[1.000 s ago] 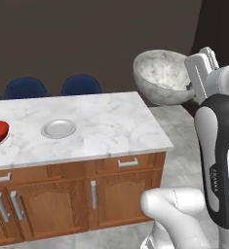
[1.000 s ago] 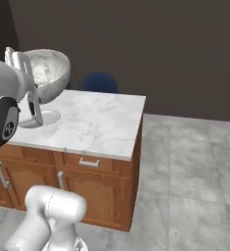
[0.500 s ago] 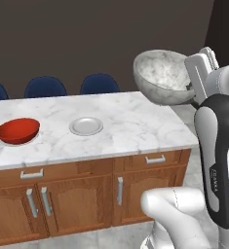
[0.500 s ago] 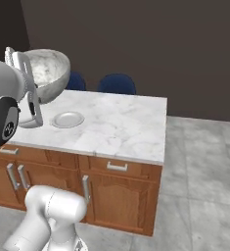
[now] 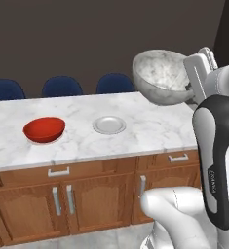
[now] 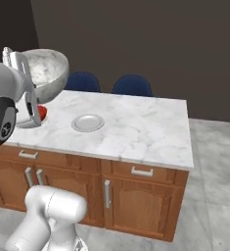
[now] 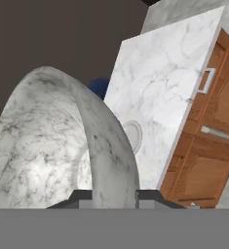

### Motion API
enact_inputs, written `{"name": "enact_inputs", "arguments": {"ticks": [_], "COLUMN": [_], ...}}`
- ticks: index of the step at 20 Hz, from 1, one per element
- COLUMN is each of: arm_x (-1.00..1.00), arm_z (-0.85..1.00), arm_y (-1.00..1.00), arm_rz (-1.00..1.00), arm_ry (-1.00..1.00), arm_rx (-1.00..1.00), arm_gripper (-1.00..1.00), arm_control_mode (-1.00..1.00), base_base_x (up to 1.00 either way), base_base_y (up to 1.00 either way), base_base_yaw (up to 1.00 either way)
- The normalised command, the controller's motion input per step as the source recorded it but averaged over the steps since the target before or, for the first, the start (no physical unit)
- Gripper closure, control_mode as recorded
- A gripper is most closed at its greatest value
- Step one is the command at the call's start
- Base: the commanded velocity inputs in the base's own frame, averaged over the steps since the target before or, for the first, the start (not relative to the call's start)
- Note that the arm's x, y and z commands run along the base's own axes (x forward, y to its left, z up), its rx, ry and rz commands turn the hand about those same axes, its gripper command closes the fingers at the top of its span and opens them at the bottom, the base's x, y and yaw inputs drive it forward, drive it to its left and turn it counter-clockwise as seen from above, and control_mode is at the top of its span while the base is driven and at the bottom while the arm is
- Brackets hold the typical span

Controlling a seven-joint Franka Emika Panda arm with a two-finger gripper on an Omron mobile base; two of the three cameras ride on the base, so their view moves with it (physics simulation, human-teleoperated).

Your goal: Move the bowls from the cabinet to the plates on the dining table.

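My pincer point(image 7: 114, 194) is clamped on the rim of the marbled bowl point(image 5: 163, 77), holding it tilted in the air in front of the worktop point(image 5: 150, 131). The red bowl point(image 5: 44, 129) sits beside a bare plate point(image 5: 109, 124). I can read no writing.

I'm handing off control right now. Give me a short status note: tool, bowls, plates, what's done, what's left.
Tool: shut on the marbled bowl, held tilted in the air by its rim, beside the dining table.
Red bowl: on the table; any plate beneath it cannot be seen.
Free plate: bare, right of the red bowl.
Left: set the marbled bowl on that plate and release.
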Motion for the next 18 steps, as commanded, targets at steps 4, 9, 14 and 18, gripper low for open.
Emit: {"name": "enact_inputs", "arguments": {"ticks": [4, 9, 14, 18], "arm_x": [0.0, 0.0, 0.0, 0.0], "arm_z": [0.0, 0.0, 0.0, 0.0], "arm_y": [0.0, 0.0, 0.0, 0.0], "arm_rz": [0.0, 0.0, 0.0, 0.0], "arm_ry": [0.0, 0.0, 0.0, 0.0], "arm_rx": [0.0, 0.0, 0.0, 0.0], "arm_gripper": [1.0, 1.0, 1.0, 1.0], "arm_control_mode": [1.0, 1.0, 1.0, 1.0], "base_base_x": [0.62, 0.62, 0.62, 0.62], "base_base_y": [0.07, 0.01, 0.05, 0.09], "base_base_yaw": [0.0, 0.0, 0.0, 0.0]}}
